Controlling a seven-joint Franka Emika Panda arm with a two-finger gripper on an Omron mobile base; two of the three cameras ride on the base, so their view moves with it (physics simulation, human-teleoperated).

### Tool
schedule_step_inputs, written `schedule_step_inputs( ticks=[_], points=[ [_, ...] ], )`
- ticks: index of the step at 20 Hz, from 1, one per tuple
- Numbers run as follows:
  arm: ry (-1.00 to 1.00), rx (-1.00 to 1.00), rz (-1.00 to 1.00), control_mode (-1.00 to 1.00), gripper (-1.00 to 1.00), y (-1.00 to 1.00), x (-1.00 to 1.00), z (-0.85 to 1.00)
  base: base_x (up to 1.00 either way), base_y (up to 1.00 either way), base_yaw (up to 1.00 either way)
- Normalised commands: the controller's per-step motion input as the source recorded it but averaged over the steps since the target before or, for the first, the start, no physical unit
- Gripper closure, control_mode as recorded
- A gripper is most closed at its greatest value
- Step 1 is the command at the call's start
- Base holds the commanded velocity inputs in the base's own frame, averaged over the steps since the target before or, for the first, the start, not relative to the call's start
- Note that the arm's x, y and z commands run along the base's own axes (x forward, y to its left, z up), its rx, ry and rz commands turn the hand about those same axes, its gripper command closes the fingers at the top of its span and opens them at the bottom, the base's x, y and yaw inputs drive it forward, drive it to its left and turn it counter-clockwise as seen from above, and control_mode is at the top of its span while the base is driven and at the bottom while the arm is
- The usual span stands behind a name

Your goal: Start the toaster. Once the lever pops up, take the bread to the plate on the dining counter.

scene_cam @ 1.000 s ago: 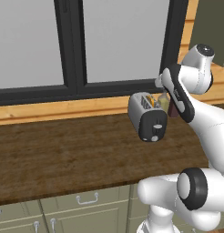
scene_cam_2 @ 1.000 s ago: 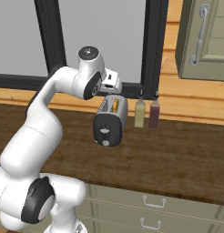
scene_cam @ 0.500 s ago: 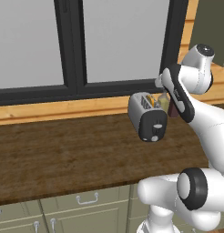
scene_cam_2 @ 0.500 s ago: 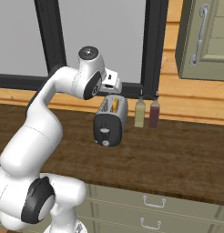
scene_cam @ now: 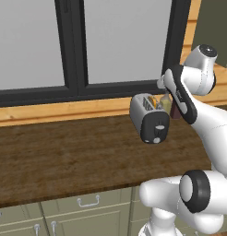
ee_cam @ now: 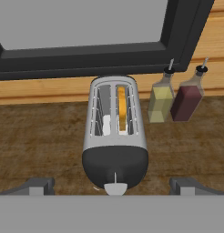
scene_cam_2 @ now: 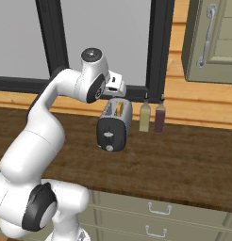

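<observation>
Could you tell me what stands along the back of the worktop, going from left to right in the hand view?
toaster → yellowish bottle → dark red bottle

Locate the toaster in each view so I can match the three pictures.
Left base view: toaster right of centre on the worktop, black end facing the camera, beside the arm.
Right base view: toaster at centre, just below the arm's wrist.
Hand view: toaster at centre, seen from above, slots showing, lever at the bottom.
Shared landmark: the two bottles, the yellow bottle nearer the toaster, under the window frame.
</observation>
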Motion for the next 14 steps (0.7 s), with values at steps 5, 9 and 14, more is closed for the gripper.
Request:
schedule_step_inputs(
  ticks=[5, 9, 14],
  points=[
    [0.0, 0.0, 0.0, -1.0, -1.0, 0.0, 0.0, 0.0, 0.0, 0.0, 0.0],
    [0.0, 0.0, 0.0, -1.0, -1.0, 0.0, 0.0, 0.0, 0.0, 0.0, 0.0],
    [0.0, 0.0, 0.0, -1.0, -1.0, 0.0, 0.0, 0.0, 0.0, 0.0, 0.0]
  ],
)
